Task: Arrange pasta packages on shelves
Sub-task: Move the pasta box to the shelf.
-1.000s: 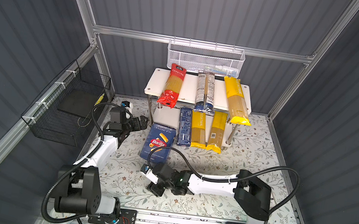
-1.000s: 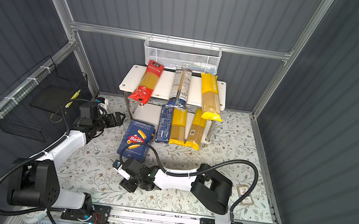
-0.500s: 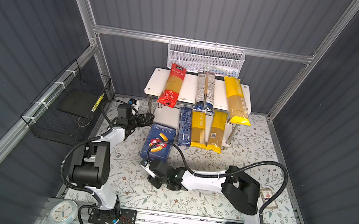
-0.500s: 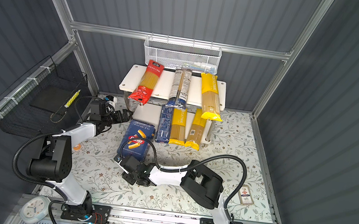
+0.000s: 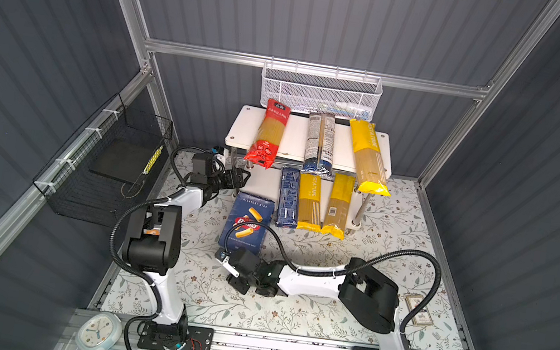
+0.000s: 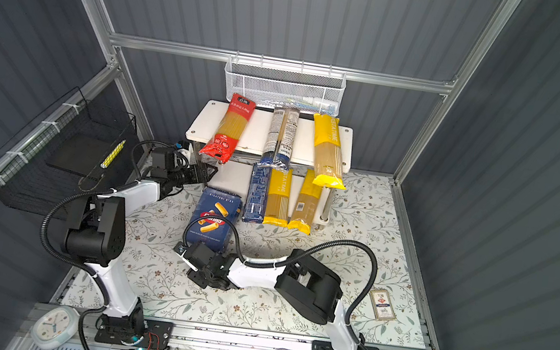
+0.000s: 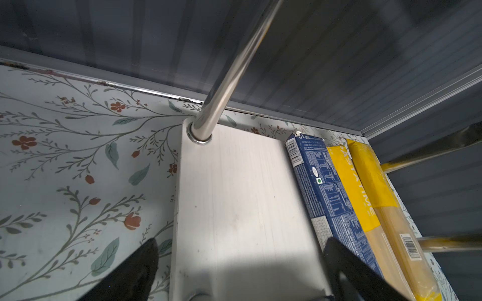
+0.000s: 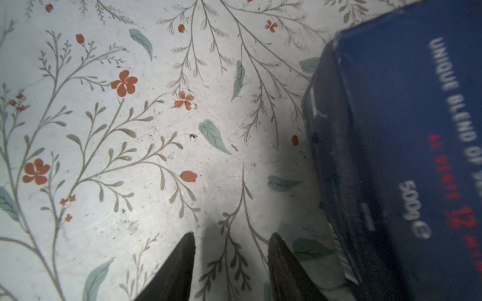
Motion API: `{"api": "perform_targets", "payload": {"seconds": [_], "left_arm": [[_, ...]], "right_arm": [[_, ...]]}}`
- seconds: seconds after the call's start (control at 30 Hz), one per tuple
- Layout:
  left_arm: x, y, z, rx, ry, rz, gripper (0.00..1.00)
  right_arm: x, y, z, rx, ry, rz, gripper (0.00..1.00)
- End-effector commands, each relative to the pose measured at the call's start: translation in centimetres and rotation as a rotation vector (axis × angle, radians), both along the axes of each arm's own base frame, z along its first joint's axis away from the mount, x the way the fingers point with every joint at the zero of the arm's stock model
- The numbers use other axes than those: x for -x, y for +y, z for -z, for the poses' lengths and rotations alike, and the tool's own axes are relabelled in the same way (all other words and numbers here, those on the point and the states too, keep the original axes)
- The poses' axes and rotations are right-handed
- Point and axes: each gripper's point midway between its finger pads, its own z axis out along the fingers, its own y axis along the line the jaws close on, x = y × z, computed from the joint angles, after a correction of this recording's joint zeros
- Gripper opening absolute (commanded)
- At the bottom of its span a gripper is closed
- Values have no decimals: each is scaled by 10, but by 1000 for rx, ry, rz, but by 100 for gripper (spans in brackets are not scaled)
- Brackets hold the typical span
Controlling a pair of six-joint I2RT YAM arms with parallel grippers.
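Vs a second ago: left hand (image 5: 238, 177) has moved in across the bench to the front-left corner of the two-tier rack of white boards on chrome tube legs (image 5: 295, 140). Its fingers are spread wide with nothing held, and in the left wrist view the tips straddle the bare left part of the lower white board (image 7: 242, 195). The left arm's big link now stands upright, uncovering a round white clock (image 5: 95, 331) on the front rail. The right arm has pulled its elbow in, uncovering a small printed card (image 5: 418, 309) on the bench. Right hand (image 8: 230, 237) is still low at the near end of the wide blue Barilla box (image 5: 246, 223), fingers partly apart, only cover between them, box just beside and not gripped. The box lies flat about where it was, in front of the rack's left half, between the two hands. Bench has a pale floral-print cover (image 5: 393, 238); dark grey ribbed walls (image 5: 332, 14), aluminium frame (image 5: 309, 68). Top board: red spaghetti bag (image 5: 269, 136), clear and dark-blue bag (image 5: 320, 142), long yellow bag (image 5: 369, 159), all overhanging the front edge. Lower board, right part: narrow dark-blue box (image 5: 288, 199) and two yellow bags (image 5: 309, 203) side by side. White mesh basket (image 5: 319, 91) hangs on the back rail, black wire basket (image 5: 102, 172) on the left wall. In the way: a chrome tube leg (image 7: 229, 70) rises from the board's left corner ahead of the left fingers, and the red bag's end overhangs above that hand.
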Motion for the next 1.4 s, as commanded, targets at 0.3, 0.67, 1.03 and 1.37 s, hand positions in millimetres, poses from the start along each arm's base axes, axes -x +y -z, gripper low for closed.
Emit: {"api": "perform_targets", "payload": {"seconds": [0.3, 0.67, 1.03, 1.37], "left_arm": [[10, -11, -48, 85, -176, 141, 73], [29, -20, -59, 112, -186, 203, 67], [36, -23, -60, 123, -185, 228, 64], [41, -24, -72, 120, -200, 242, 59]], "right_arm": [[-21, 1, 6, 20, -12, 73, 52], [-78, -25, -1, 44, -124, 315, 54], [-120, -34, -52, -72, -235, 466, 56], [-138, -21, -83, -167, -254, 480, 56]]}}
